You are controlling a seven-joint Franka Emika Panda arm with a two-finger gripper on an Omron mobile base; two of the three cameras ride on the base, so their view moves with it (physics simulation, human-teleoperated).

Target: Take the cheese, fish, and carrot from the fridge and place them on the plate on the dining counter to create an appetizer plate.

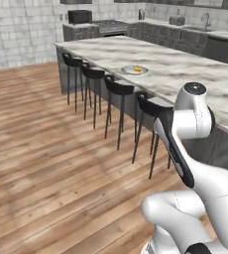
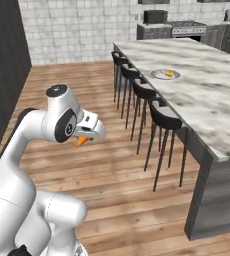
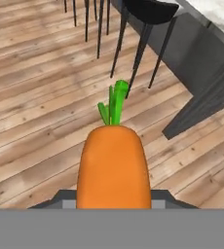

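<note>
1. Carrot (image 3: 113,168) sat in the tool (image 3: 113,202), orange body filling the lower middle of the hand view, green top pointing away toward the floor (image 3: 36,97).
2. Tool jaws were narrow, closed on the carrot's sides; dark finger bases just showed at either side of its bottom end.
3. Right base view: tool (image 2: 84,135) hung below the white wrist, out over the wooden floor, with an orange tip of carrot (image 2: 81,141) poking out underneath.
4. Left base view: arm (image 1: 185,129) was folded, wrist near the table edge; tool itself hidden behind the arm there.
5. Dining table (image 1: 185,74), a long marble top, stood well apart from the carrot, with black stools (image 1: 117,89) lined along its near side.
6. Plate (image 1: 135,70), round and grey, lay on the table about midway along, near the stool-side edge; also seen at (image 2: 165,74).
7. Small yellow-orange item (image 1: 138,68) sat on the plate; too small to tell whether cheese or something else.
8. Dark stool legs (image 3: 133,53) and the dark table base (image 3: 201,58) showed beyond the carrot in the hand view.
</note>
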